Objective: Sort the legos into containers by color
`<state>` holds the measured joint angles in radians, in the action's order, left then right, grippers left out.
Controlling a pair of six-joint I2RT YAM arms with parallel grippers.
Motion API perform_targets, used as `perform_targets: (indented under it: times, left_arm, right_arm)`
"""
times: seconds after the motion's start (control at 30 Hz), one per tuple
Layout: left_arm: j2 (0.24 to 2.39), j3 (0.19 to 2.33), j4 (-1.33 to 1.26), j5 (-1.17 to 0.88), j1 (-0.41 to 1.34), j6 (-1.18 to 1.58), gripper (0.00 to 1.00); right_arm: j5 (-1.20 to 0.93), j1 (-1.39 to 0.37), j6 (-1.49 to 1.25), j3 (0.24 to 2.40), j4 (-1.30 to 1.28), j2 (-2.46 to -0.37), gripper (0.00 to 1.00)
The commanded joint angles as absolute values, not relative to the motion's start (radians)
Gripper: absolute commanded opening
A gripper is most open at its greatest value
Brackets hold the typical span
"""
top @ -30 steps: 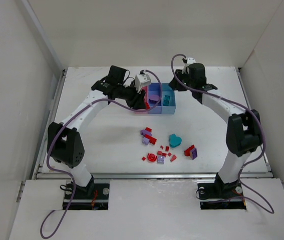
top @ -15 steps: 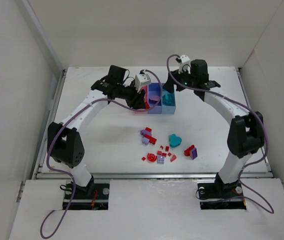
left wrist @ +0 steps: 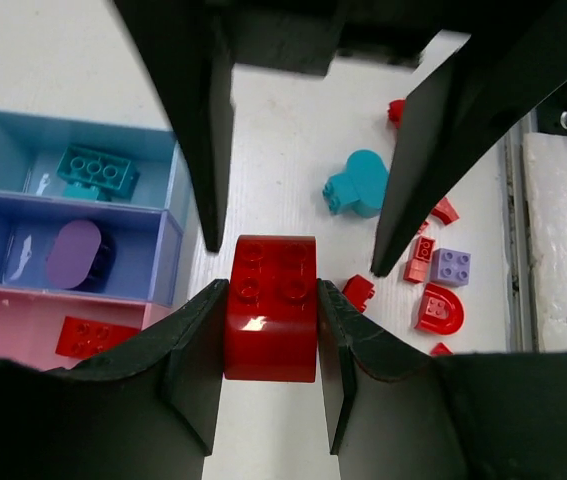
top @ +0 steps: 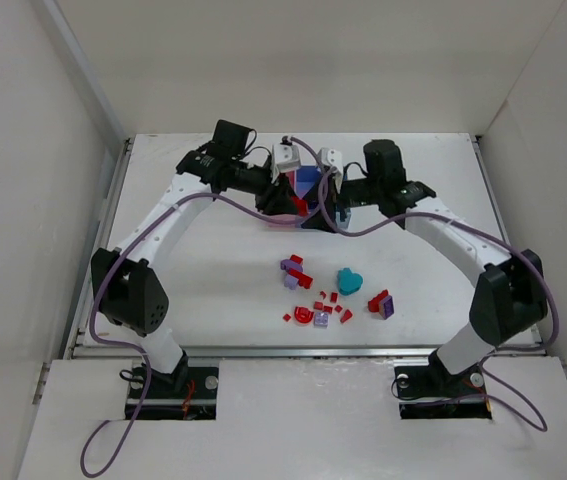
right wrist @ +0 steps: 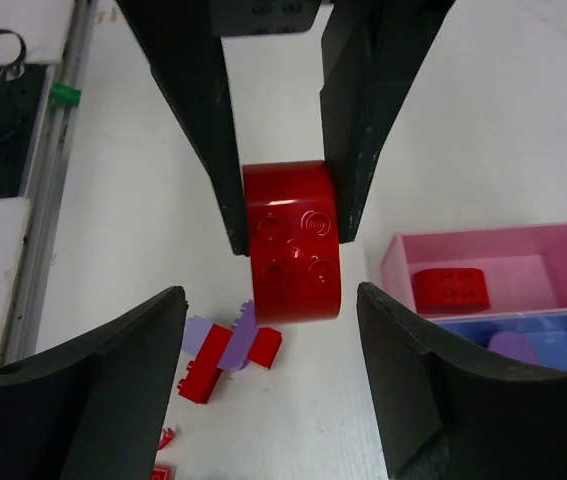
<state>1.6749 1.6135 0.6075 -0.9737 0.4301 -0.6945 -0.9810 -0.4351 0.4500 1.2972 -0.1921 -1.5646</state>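
- Red brick (left wrist: 270,305) pinched in left gripper (left wrist: 270,335), held in the air just beside pink bin (right wrist: 483,243).
- Right gripper (right wrist: 271,297) spread wide, empty.
- Likely light, rigid, glossy (may slip): grip the flat side walls.

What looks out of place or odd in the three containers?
Nothing stands out. The teal brick lies in the light blue bin, the lilac piece in the purple-blue bin, and the red brick in the pink bin.

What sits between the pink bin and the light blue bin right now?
The purple-blue bin, touching both, with one lilac oval piece inside. The left wrist view shows it plainly.
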Motion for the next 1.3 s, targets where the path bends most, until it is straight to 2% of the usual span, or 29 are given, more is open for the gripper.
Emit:
perform_targets:
  times: [0.0, 0.1, 0.17, 0.2, 0.23, 0.3, 0.37, 0.5, 0.53, 0.57, 0.63, 0.7, 0.77, 0.8, 0.87, 0.93, 1.0, 1.03, 1.13, 1.23, 1.27]
  left_arm:
    - [1.671, 1.663, 0.676, -1.081, 0.43, -0.778, 0.0]
    - [1.671, 1.663, 0.707, -1.103, 0.43, -0.81, 0.0]
    - [1.671, 1.663, 0.719, -1.103, 0.43, -0.821, 0.0]
    - [1.671, 1.663, 0.719, -1.103, 0.43, -0.831, 0.0]
    - [1.671, 1.663, 0.73, -1.103, 0.43, -0.831, 0.0]
    - [1.671, 1.654, 0.73, -1.103, 0.43, -0.841, 0.0]
    - [1.671, 1.654, 0.73, -1.094, 0.43, -0.841, 0.0]
    - [1.671, 1.654, 0.73, -1.094, 0.43, -0.841, 0.0]
    - [1.671, 1.654, 0.73, -1.085, 0.43, -0.841, 0.0]
    - [1.671, 1.654, 0.73, -1.085, 0.43, -0.841, 0.0]
    - [1.671, 1.645, 0.73, -1.072, 0.43, -0.81, 0.0]
    - [1.68, 1.644, 0.709, -1.045, 0.43, -0.792, 0.08]
    - [1.68, 1.635, 0.709, -1.034, 0.43, -0.782, 0.08]
    - [1.68, 1.635, 0.709, -1.025, 0.43, -0.782, 0.15]
    - [1.68, 1.635, 0.698, -1.016, 0.43, -0.767, 0.32]
    - [1.68, 1.635, 0.687, -1.002, 0.43, -0.749, 0.45]
    - [1.68, 1.635, 0.675, -0.991, 0.43, -0.726, 0.75]
    - [1.68, 1.635, 0.646, -0.979, 0.42, -0.712, 0.99]
    - [1.68, 1.635, 0.567, -0.913, 0.42, -0.614, 0.99]
    - [1.68, 1.606, 0.41, -0.618, 0.42, -0.413, 0.99]
    - [1.68, 1.606, 0.385, -0.407, 0.42, -0.372, 0.99]
  right_arm:
    - [-1.037, -0.463, 0.514, 1.36, -0.218, -1.604, 0.75]
    - [-1.028, -0.463, 0.514, 1.394, -0.218, -1.632, 0.75]
    - [-1.028, -0.463, 0.514, 1.41, -0.218, -1.646, 0.69]
    - [-1.028, -0.463, 0.514, 1.422, -0.218, -1.657, 0.58]
    - [-1.028, -0.463, 0.502, 1.422, -0.218, -1.657, 0.53]
    - [-1.028, -0.463, 0.491, 1.431, -0.207, -1.666, 0.46]
    - [-1.008, -0.463, 0.476, 1.442, -0.207, -1.666, 0.46]
    - [-1.008, -0.463, 0.442, 1.451, -0.207, -1.684, 0.29]
    - [-1.008, -0.463, 0.442, 1.465, -0.207, -1.695, 0.17]
    - [-1.008, -0.463, 0.416, 1.465, -0.207, -1.695, 0.11]
    - [-1.008, -0.463, 0.403, 1.474, -0.207, -1.709, 0.08]
    - [-1.008, -0.463, 0.37, 1.483, -0.198, -1.72, 0.07]
    - [-0.973, -0.463, 0.356, 1.483, -0.198, -1.732, 0.04]
    - [-0.963, -0.463, 0.345, 1.483, -0.198, -1.732, 0.0]
    - [-0.925, -0.463, 0.328, 1.483, -0.187, -1.732, 0.0]
    - [-0.914, -0.463, 0.307, 1.493, -0.187, -1.741, 0.0]
    - [-0.905, -0.463, 0.307, 1.493, -0.187, -1.759, 0.0]
    - [-0.89, -0.463, 0.282, 1.502, -0.187, -1.759, 0.0]
    - [-0.83, -0.453, 0.221, 1.516, -0.178, -1.81, 0.0]
    - [-0.746, -0.431, 0.107, 1.552, -0.169, -1.883, 0.0]
    - [-0.717, -0.431, 0.071, 1.569, -0.169, -1.907, 0.0]
